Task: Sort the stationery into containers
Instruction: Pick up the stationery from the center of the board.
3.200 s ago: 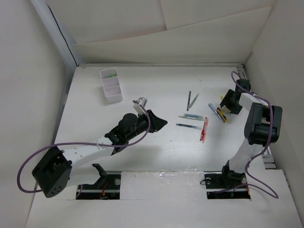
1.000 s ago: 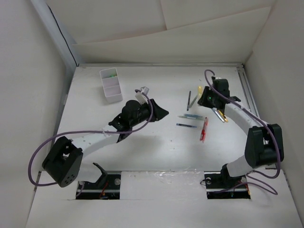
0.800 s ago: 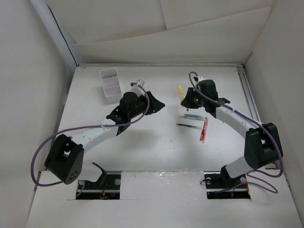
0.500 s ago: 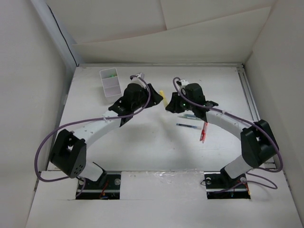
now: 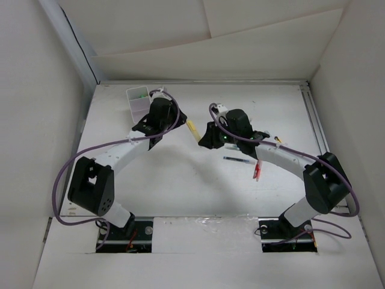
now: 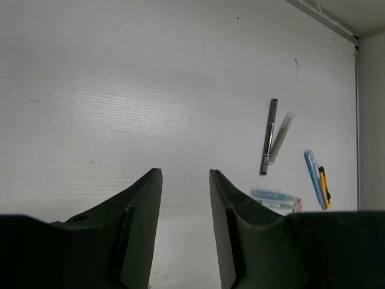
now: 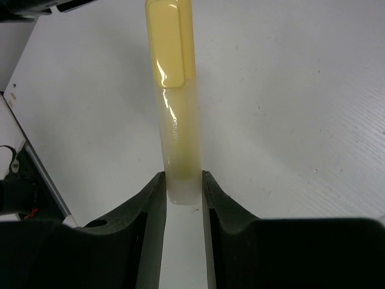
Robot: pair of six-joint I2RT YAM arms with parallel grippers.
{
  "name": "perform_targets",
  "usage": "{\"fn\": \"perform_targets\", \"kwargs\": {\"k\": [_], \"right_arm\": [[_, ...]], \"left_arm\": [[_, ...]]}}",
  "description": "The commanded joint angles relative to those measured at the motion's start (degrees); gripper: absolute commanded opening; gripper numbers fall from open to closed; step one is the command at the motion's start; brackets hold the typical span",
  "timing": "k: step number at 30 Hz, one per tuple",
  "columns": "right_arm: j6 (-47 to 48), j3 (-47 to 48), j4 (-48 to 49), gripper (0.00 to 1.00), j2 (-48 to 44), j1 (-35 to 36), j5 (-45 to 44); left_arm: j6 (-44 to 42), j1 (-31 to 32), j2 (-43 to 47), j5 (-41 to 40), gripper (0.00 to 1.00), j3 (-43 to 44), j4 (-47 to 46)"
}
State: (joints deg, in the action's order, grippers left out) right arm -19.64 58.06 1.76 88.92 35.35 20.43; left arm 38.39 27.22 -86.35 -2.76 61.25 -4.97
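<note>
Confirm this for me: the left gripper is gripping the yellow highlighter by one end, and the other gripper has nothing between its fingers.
Wrong arm. It is the right gripper that is gripping the yellow highlighter by one end, as the right wrist view shows. The other one, the left gripper, does have nothing between its fingers.

Both arms stretch forward and bend inward, so the wrists face each other. The left hand points right, jaws parted with nothing between them. The right hand points left, jaws clamped on the end of a yellow marker
</note>
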Motion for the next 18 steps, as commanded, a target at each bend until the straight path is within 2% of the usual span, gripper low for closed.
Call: {"fn": "perform_targets", "kwargs": {"k": [1,3,6,12,15,18], "right_arm": [[1.0,-0.2,3.8,0.00,0.1,0.4,1.7],[1.0,-0.2,3.8,0.00,-0.4,0.9,1.2],[1.0,-0.2,3.8,0.00,-0.4,0.9,1.2],[1.0,-0.2,3.8,0.00,0.8,0.9,1.2],[1.0,0.3,3.8,0.00,0.8,0.9,2.5],[1.0,0.3,3.8,0.00,0.8,0.9,2.5]], "left_arm": [[-0.6,0.4,-1.3,2.6,0.33,1.9,-1.7],[-0.6,0.4,-1.3,3.6,0.28,0.7,-2.3],[-0.6,0.4,-1.3,5.6,0.28,0.2,-3.4],[0.5,0.4,3.4,7.9,0.48,-2.9,-6.8],[1.1,0.4,4.6,10.1,0.50,-4.5,-8.3],[1.1,0.4,3.9,11.3,0.46,-3.6,-6.9]]}}
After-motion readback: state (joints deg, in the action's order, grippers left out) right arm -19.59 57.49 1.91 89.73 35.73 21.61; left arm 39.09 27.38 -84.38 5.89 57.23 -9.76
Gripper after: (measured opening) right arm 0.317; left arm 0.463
